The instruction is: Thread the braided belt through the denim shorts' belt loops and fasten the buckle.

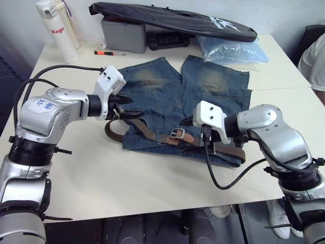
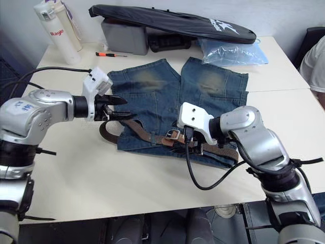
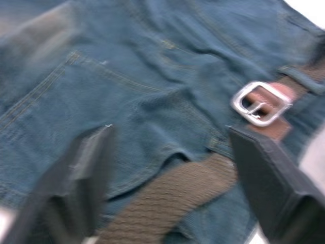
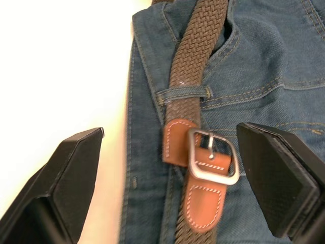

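The faded denim shorts (image 1: 172, 91) lie flat in the middle of the table, waistband toward me. The braided belt (image 1: 144, 131) runs along the waistband, and its left end curls onto the table (image 1: 109, 133). A belt loop (image 4: 184, 93) crosses the strap beside the buckle (image 4: 213, 158). The silver buckle (image 1: 177, 133) sits mid-waist with tan leather tabs at both sides. My left gripper (image 1: 126, 108) is open at the shorts' left waist corner, and the strap (image 3: 167, 203) lies below its fingers (image 3: 76, 178). My right gripper (image 4: 170, 129) is open just above the buckle, holding nothing.
At the back stand white bottles (image 1: 58, 28), a grey box (image 1: 122, 34), a long black bag (image 1: 172, 19) and a pale blue plastic bag (image 1: 231, 51). A small orange-handled tool (image 1: 108, 52) lies behind the shorts. A person's sleeve (image 1: 315, 61) shows at the right edge.
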